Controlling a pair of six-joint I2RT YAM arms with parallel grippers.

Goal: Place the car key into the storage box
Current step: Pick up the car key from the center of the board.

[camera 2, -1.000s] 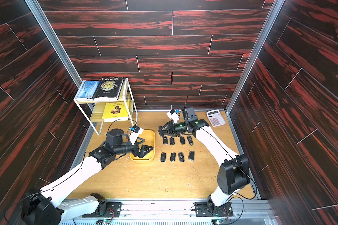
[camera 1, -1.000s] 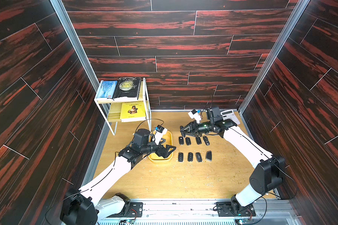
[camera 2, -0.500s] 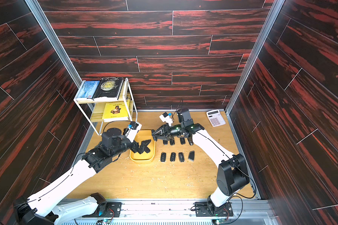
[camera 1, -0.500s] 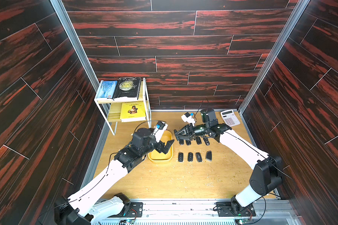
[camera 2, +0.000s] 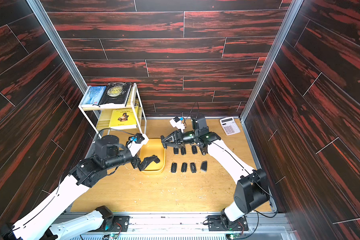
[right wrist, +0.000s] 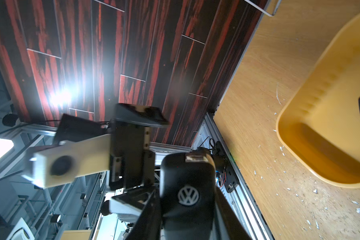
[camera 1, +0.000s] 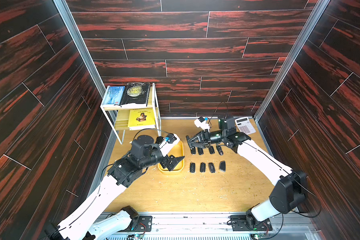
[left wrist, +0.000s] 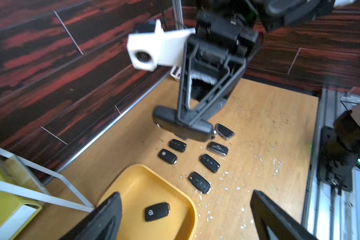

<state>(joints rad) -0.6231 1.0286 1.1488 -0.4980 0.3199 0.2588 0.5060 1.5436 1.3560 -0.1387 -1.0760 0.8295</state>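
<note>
- black car key (right wrist: 187, 187), silver VW badge
- right gripper (left wrist: 190, 122) pinches it, just beside the storage box (camera 1: 178, 149)
- left gripper (camera 1: 173, 161) jaws spread wide over the box, holding nothing

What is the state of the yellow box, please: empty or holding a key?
Not empty: the box holds one black key, lying flat on its floor in the left wrist view.
</note>
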